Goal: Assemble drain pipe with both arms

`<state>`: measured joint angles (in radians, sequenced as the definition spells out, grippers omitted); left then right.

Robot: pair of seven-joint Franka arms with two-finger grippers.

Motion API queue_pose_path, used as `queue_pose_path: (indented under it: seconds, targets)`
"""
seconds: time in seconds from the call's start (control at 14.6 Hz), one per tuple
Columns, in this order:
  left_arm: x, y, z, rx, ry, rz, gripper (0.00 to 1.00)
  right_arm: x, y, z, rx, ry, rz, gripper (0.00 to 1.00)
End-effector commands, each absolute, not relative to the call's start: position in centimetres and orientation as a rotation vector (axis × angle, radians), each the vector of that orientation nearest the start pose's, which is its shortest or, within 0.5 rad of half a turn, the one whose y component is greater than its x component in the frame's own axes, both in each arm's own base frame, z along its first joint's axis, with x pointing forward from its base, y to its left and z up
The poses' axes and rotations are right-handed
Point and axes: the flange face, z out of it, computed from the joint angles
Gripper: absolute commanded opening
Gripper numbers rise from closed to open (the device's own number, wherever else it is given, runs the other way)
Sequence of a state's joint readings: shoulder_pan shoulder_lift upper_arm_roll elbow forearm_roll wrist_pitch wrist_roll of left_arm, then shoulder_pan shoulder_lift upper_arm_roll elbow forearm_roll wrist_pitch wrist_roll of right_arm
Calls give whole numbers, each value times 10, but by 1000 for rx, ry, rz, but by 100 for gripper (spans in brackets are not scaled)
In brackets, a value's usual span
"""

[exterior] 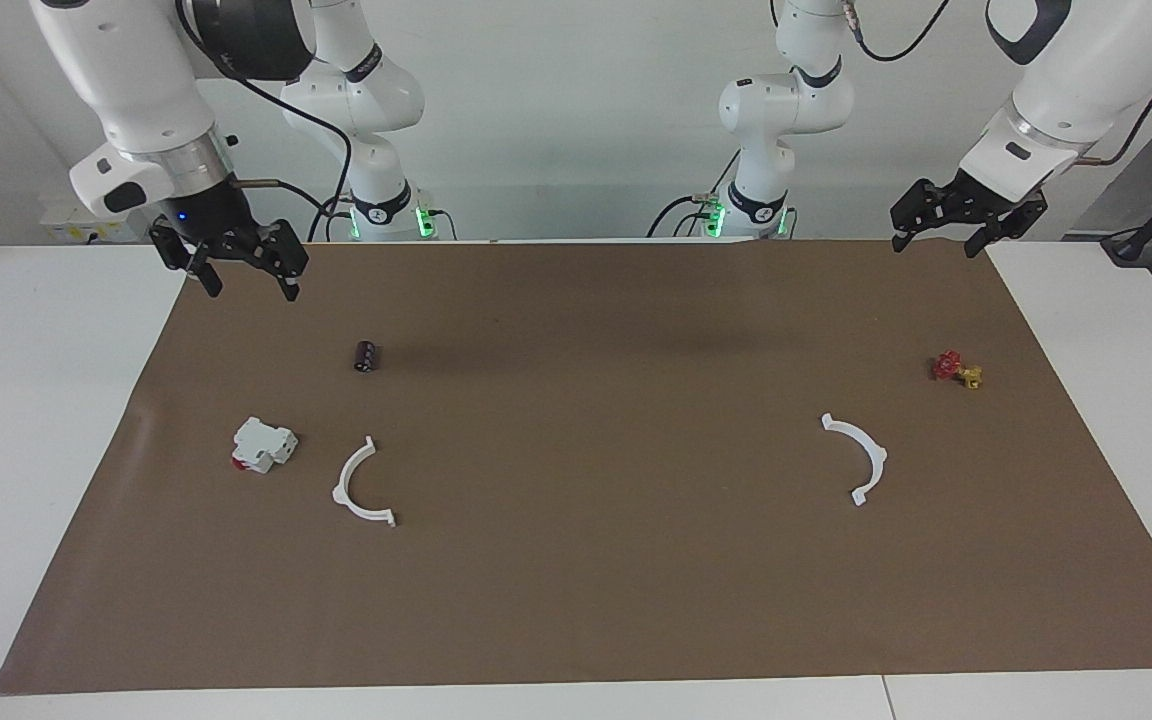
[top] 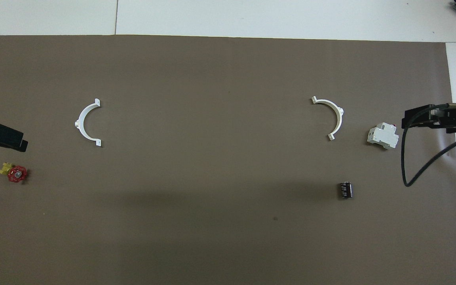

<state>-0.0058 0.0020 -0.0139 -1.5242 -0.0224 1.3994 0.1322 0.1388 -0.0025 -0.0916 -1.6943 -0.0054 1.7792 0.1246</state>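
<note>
We log two pipe halves lying well apart, one [exterior: 363,483] lower left, one [exterior: 858,457] right of centre, left gripper [exterior: 939,240] spread, upper right, right gripper [exterior: 248,282] spread, upper left, both empty.

white blocky part with a red end [exterior: 263,444] and small black cylinder [exterior: 366,355] toward the right arm's end of brown mat [exterior: 576,600]; red and yellow valve piece [exterior: 958,369] toward the left arm's end.

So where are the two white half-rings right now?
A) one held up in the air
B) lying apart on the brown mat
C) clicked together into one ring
B: one half-ring lies near the white block, the other half-ring lies toward the left arm's end, and neither is held.
</note>
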Motion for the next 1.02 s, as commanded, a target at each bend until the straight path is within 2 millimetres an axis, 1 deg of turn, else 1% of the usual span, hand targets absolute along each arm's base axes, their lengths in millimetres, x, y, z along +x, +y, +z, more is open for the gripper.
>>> queue_pose_path:
  seconds: [0.0,0.07,0.2,0.34,0.41,0.55,0.61,0.68,0.75,0.82,0.96]
  targets:
    - [529,-11,634,-3144,234,205,100,605,54,516,-3144,-43,-149,100]
    - [529,-11,634,-3144,234,207,100,613,58,491,-3142,-159,-175,100]
    - [529,-11,634,-3144,234,205,100,618,55,432,-3131,-379,-256,100]
    - [529,-11,634,-3144,234,207,100,623,45,386,-3119,-534,-299,100]
    - [529,-11,634,-3144,234,207,100,629,37,365,-3093,-564,-296,100]
    - [529,-11,634,-3144,234,207,100,638,29,335,-3022,-643,-348,100]
    - [529,-11,634,-3144,234,207,100,640,26,317,-3009,-687,-335,100]
    - [529,-11,634,-3144,234,207,100,643,12,301,-3011,-710,-337,97]
    - [529,-11,634,-3144,234,205,100,645,7,291,-3010,-736,-350,95]
    - [529,-11,634,-3144,234,205,100,647,7,286,-3008,-731,-361,92]
    - [529,-11,634,-3144,234,205,100,648,9,286,-3002,-717,-369,74]
